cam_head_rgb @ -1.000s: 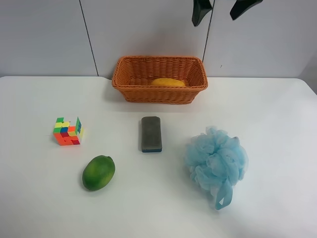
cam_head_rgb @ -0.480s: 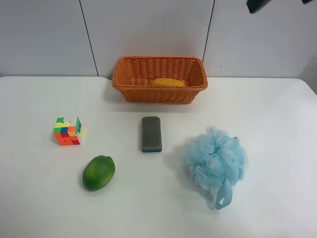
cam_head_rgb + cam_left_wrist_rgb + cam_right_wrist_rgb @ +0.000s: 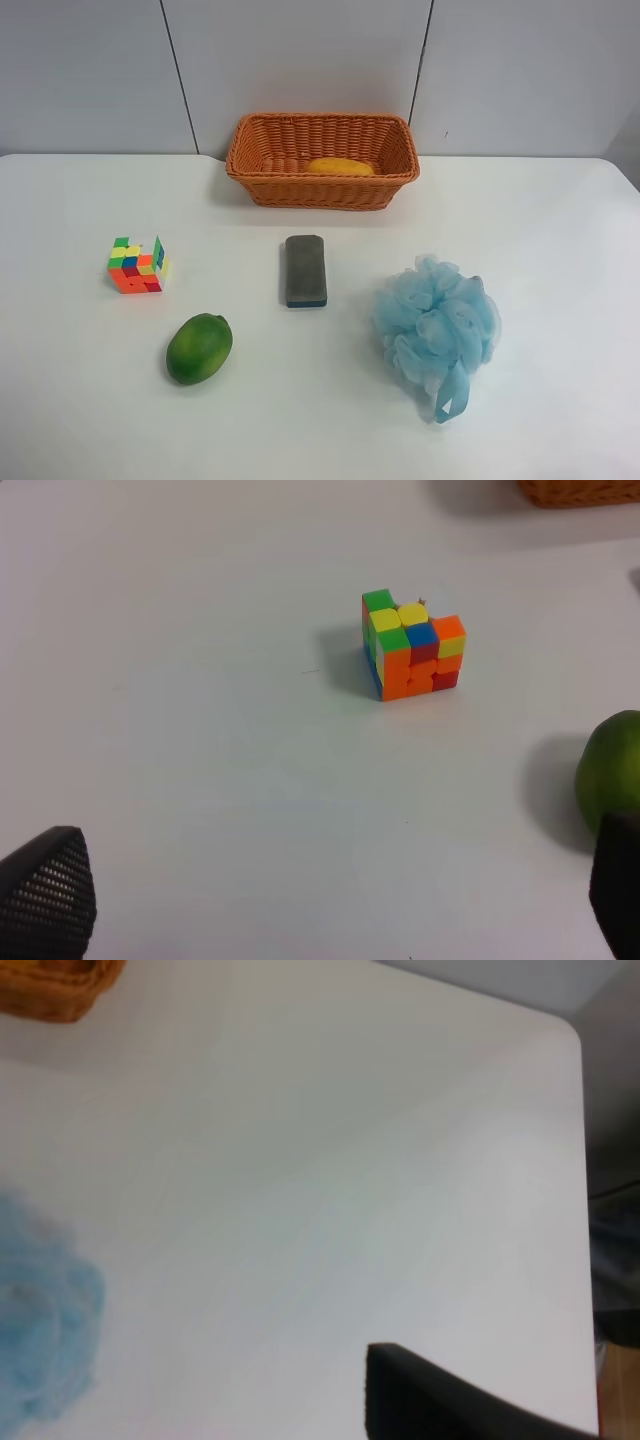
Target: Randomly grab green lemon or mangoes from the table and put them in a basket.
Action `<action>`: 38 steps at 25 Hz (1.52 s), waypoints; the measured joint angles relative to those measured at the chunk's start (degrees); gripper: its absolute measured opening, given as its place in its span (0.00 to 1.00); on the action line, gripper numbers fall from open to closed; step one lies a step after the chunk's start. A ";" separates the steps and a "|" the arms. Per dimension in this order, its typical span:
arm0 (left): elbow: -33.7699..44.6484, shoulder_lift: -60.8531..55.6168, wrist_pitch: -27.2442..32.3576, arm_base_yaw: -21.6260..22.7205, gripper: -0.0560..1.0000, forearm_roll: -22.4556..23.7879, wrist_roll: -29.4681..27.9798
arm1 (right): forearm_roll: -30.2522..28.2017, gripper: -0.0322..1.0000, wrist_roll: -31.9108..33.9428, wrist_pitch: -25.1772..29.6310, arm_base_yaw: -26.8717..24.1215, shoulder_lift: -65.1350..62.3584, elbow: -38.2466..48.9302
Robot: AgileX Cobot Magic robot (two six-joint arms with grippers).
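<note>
An orange-brown wicker basket (image 3: 322,190) stands at the back of the white table (image 3: 560,220), with a yellow mango (image 3: 340,166) lying inside it. A green lemon (image 3: 199,348) lies at the front left of the table and shows at the edge of the left wrist view (image 3: 612,775). No arm shows in the exterior high view. My left gripper (image 3: 330,905) is open and empty, its fingertips (image 3: 45,895) wide apart above bare table. In the right wrist view only one dark finger (image 3: 450,1405) shows, above bare table near the table's corner.
A multicoloured puzzle cube (image 3: 137,265) sits left of centre, also in the left wrist view (image 3: 412,645). A grey block with a blue base (image 3: 305,270) lies mid-table. A blue bath pouf (image 3: 437,328) sits at the right, also in the right wrist view (image 3: 40,1310).
The dark gripper at the top of the exterior high view has moved up and to the right, out of the picture. Nothing on the table has moved.
</note>
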 joint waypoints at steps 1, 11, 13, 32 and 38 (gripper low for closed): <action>0.00 0.00 0.00 0.00 0.99 0.00 0.00 | 0.05 0.99 0.04 0.04 0.00 -2.79 2.39; 0.00 0.00 0.00 0.00 0.99 0.00 0.00 | 0.05 0.99 0.04 -0.93 0.00 -28.28 21.56; 0.00 0.00 0.00 0.00 0.99 0.00 0.00 | 0.05 0.99 0.04 -3.24 0.00 -31.13 24.71; 0.00 0.00 0.00 0.00 0.99 0.00 0.00 | 0.05 0.99 -0.02 -9.09 0.00 -33.64 28.71; 0.00 0.00 0.00 0.00 0.99 0.00 0.00 | 0.05 0.99 -0.02 -9.09 -6.98 -34.34 28.71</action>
